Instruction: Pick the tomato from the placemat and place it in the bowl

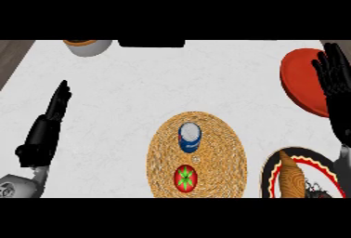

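Tomato (185, 179), round and red, on woven oval placemat (165, 139).

Red tomato (185, 178), green star top, on woven placemat (219, 153); red bowl (302, 81) far right.

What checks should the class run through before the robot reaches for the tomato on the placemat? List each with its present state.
1. Tomato lies on the woven placemat: ok.
2. Nothing covers the tomato; the blue can lies apart from it: ok.
3. Right hand holds nothing, fingers straight: ok.
4. Left hand holds nothing, resting at the view's left: ok.
5. Red bowl unobstructed: not ok, the right hand overlaps it.
6. Bowl's inside free: cannot tell.
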